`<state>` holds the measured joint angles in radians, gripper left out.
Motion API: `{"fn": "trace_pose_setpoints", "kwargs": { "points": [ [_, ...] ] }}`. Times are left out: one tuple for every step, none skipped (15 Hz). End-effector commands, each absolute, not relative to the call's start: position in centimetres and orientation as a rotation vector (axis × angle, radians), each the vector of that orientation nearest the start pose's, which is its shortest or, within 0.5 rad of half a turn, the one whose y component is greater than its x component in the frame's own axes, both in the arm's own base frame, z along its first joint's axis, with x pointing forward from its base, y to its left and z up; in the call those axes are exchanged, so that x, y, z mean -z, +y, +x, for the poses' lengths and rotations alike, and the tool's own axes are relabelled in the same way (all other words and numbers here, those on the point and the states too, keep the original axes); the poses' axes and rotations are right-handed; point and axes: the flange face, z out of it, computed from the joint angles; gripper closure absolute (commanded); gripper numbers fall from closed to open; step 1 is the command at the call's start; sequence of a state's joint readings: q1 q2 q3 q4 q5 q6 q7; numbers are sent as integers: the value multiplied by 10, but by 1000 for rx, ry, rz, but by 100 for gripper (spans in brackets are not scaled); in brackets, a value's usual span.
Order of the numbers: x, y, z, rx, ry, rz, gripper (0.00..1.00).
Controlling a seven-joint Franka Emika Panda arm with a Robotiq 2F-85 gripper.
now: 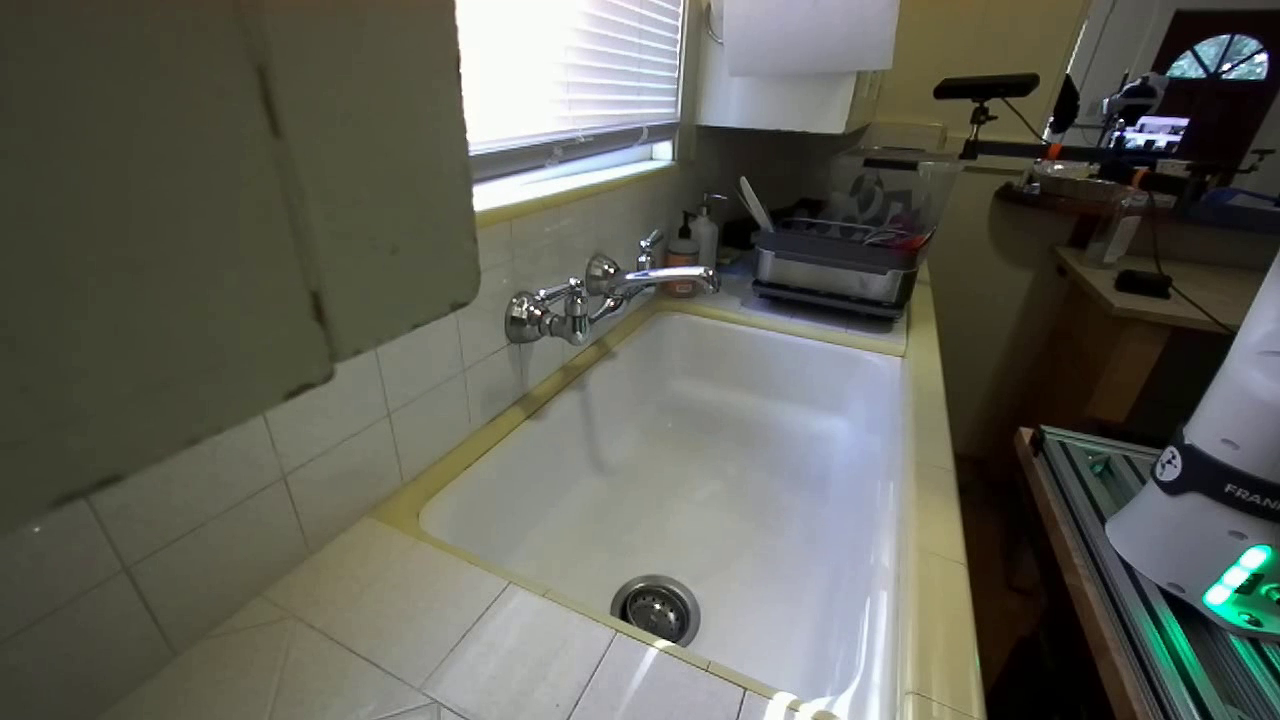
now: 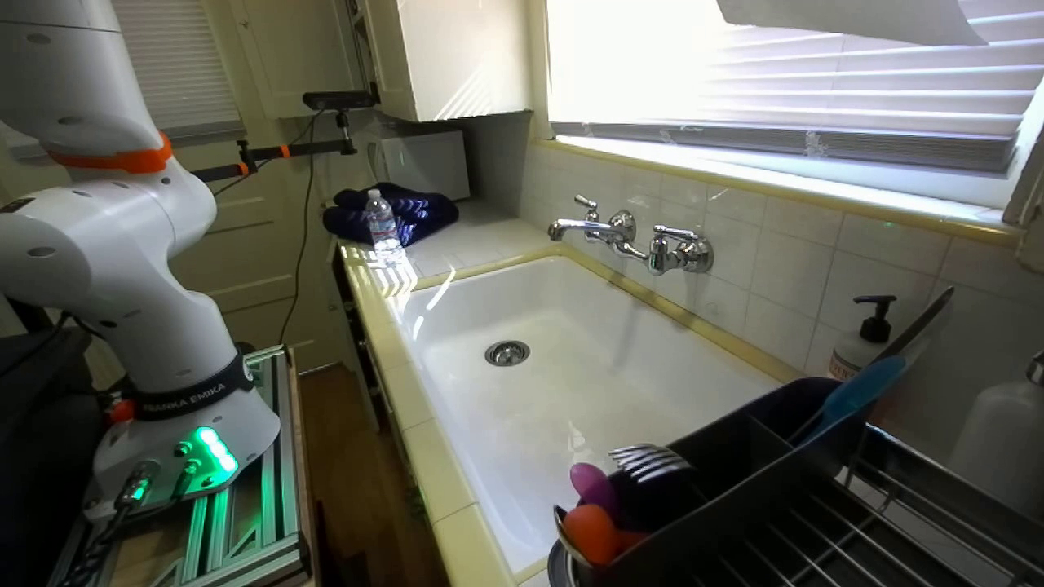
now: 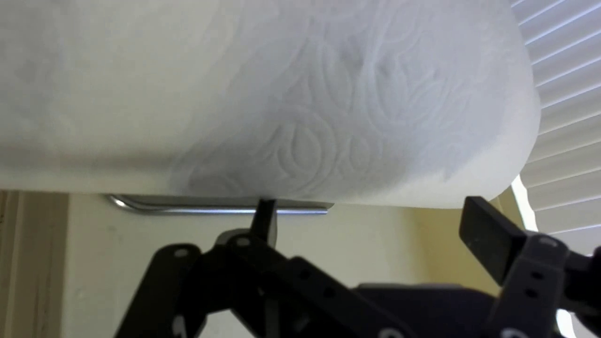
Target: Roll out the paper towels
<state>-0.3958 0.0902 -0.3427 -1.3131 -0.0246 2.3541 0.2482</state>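
Observation:
The white paper towels [image 3: 338, 94] fill the upper part of the wrist view, with an embossed pattern and a rounded right corner. Their sheet [image 1: 810, 35] hangs in front of a white cabinet at the top of an exterior view. A lower edge of the sheet [image 2: 856, 18] also shows before the window at the top of an exterior view. My gripper [image 3: 372, 204] is open, its two fingers wide apart at the sheet's lower edge. Nothing is between the fingers. I cannot tell whether the left fingertip touches the paper. The gripper is outside both exterior views.
A metal bar [image 3: 211, 211] runs behind the sheet's edge. White blinds [image 3: 563, 126] stand at the right. Below are the white sink [image 1: 760, 480], the chrome faucet [image 1: 650, 278], soap bottles [image 1: 705, 235] and a dish rack [image 1: 840, 265]. A water bottle [image 2: 382, 224] stands on the far counter.

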Motion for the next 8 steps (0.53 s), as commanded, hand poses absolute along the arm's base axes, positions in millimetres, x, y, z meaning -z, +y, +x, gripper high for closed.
{"fn": "trace_pose_setpoints", "kwargs": {
  "points": [
    [-796,-390,468,1430,1364,-2695,0],
    [-795,-387,469,1422,1357,-2707,0],
    [-793,-382,471,1399,1336,-2717,0],
    [-790,-378,473,1377,1320,-2732,0],
    [-789,-375,475,1355,1310,-2746,0],
    [-786,-371,477,1333,1295,-2760,0],
    [-784,-368,479,1312,1285,-2773,0],
    [-783,-364,481,1293,1268,-2785,0]
  ]
}}
